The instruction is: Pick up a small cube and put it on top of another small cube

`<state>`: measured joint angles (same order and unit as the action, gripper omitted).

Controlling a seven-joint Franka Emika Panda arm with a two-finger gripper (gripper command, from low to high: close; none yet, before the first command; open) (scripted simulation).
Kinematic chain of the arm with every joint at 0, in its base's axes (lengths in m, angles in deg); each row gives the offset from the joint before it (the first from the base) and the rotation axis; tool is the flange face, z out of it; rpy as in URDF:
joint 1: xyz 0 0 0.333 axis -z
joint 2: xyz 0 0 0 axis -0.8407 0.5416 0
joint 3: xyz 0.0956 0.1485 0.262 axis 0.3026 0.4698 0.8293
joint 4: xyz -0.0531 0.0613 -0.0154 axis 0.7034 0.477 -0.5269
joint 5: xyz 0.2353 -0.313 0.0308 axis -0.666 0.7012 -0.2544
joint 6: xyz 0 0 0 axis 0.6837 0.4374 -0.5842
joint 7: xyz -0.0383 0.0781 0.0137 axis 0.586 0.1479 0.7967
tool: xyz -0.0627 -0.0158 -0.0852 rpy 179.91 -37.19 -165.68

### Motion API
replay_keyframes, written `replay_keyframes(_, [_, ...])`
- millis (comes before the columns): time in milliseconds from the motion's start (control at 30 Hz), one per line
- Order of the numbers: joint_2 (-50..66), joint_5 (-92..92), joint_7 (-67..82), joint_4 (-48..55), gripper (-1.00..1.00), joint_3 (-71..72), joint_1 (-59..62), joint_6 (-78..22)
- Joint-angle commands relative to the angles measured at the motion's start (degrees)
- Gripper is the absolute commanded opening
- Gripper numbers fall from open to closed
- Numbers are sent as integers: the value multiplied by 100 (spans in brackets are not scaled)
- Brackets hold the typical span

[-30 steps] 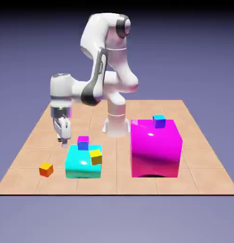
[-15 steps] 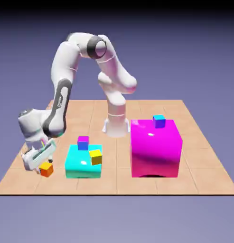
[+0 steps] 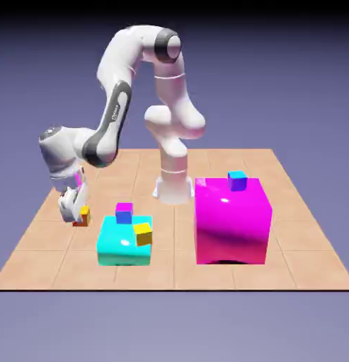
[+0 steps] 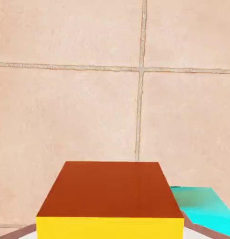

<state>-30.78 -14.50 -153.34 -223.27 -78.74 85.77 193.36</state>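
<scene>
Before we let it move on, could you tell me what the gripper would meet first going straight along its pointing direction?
Probably the tiled tabletop, beneath the orange cube it holds; the gap is unclear.

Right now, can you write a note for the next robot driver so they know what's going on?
Gripper: shut on the small orange cube, which shows big between the finger tips in the hand view.
Where things are: a small purple-and-blue cube and a small yellow cube are on the shiny cyan block. A small blue cube is on the big magenta block.
Done: orange cube gripped.
Left: put it on top of another small cube, then let go.
</scene>
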Motion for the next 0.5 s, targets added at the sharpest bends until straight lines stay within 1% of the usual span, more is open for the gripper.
replay_keyframes(0, [-208, 130, 179, -127, -100, -46, -88, -109])
replay_keyframes(300, [-2078, 1157, 1886, -1269, -100, -430, -1050, -1058])
replay_keyframes(367, [-2100, 1169, 1907, -1283, -100, -434, -1062, -1070])
replay_keyframes(467, [-1647, 1062, 2002, -1586, -100, -454, -1090, -323])
